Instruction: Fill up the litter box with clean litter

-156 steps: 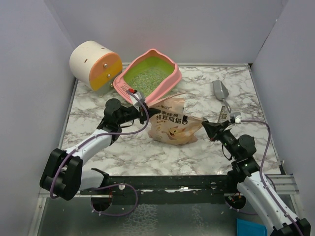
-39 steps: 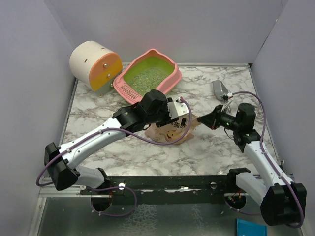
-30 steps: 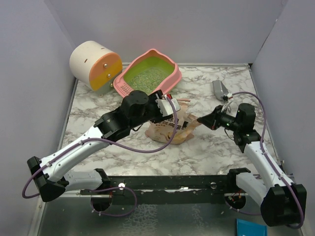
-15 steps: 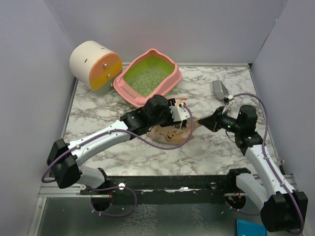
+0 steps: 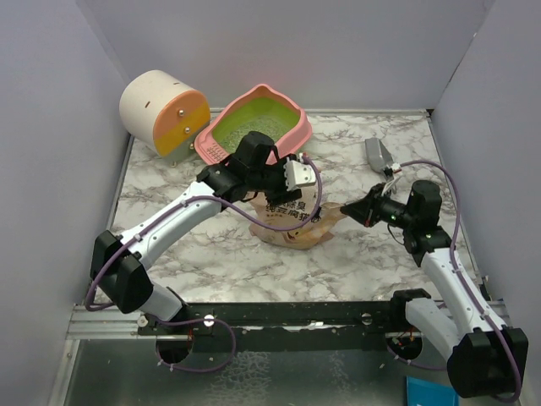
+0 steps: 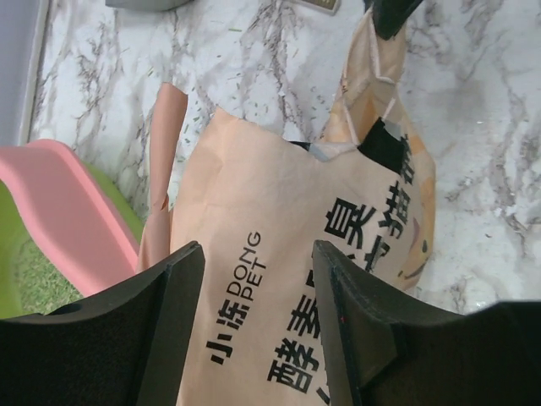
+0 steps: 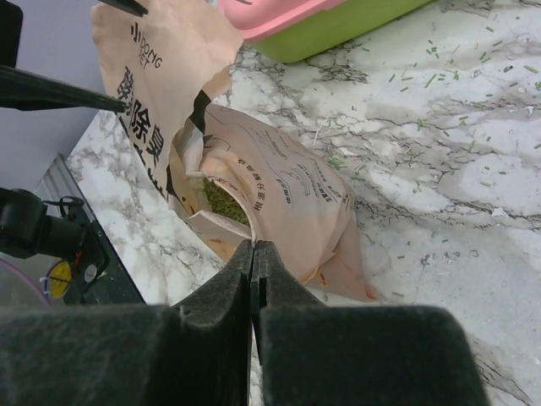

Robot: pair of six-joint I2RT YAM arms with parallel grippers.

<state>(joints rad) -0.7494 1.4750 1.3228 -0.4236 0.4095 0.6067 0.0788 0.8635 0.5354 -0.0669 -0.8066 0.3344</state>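
Let go of bag (image 5: 292, 222) corner pinched in right fingers (image 7: 228, 292), near splayed left fingers (image 6: 169, 313), litter box (image 5: 300, 127) just behind.

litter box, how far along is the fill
Done: some litter already lies in the box. In hand: the right jaws are shut on a corner of the bag; the left jaws stand open over it. Left: litter shows inside the bag, not yet poured.

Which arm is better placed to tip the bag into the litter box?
Left arm, probably: its open jaws straddle the bag beside the litter box; the right arm pinches the far corner, jaws shut.
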